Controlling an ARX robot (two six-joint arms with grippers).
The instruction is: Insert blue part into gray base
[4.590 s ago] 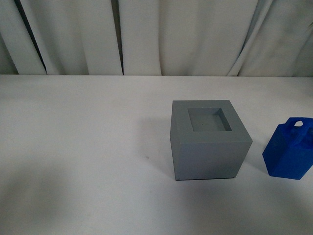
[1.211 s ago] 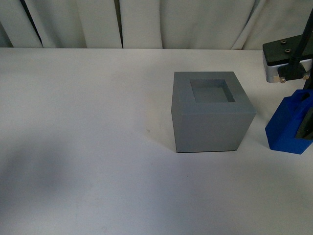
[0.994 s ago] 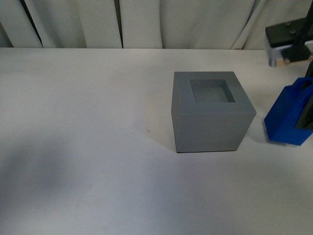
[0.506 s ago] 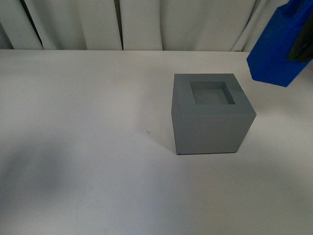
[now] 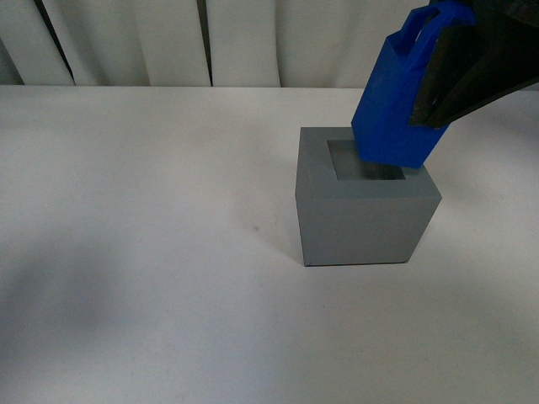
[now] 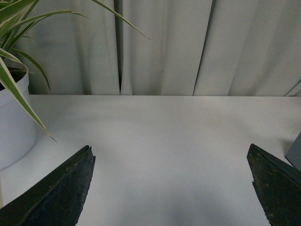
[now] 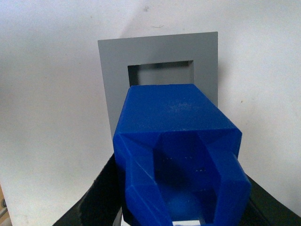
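Note:
The gray base [image 5: 362, 215], a matte cube with a square recess in its top, stands on the white table right of centre; it also shows in the right wrist view [image 7: 113, 66]. My right gripper [image 5: 442, 71] is shut on the blue part [image 5: 392, 105] and holds it tilted just above the recess, its lower end over the opening. In the right wrist view the blue part [image 7: 174, 155] covers the near half of the recess. My left gripper [image 6: 171, 188] is open and empty over bare table, out of the front view.
White curtains hang behind the white table [image 5: 152, 210]. A potted plant in a white pot [image 6: 14, 122] stands beside my left gripper. A gray corner [image 6: 295, 153] shows at the edge of the left wrist view.
My right gripper lifted the blue part off the table at the right, then carried it left and down to just over the gray base's recess.

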